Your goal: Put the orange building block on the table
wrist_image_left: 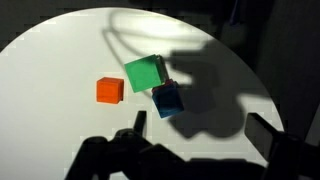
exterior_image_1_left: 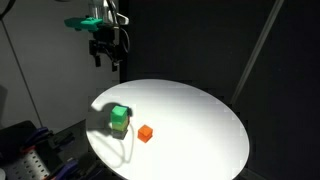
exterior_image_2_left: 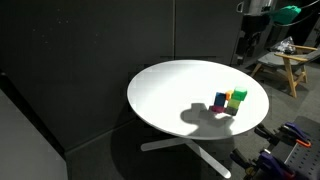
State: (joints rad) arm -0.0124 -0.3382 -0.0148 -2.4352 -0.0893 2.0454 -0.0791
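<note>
The orange building block, a small orange-red cube, lies alone on the round white table, just left of a green block and a blue block. In an exterior view the orange block sits on the table beside the green stack. My gripper hangs high above the table's far edge, open and empty. In the wrist view its two dark fingers stand wide apart with nothing between them. It also shows in an exterior view.
The blocks cluster near one edge of the table. Dark curtains surround the scene. A wooden armchair is behind the table, and equipment sits low beside it.
</note>
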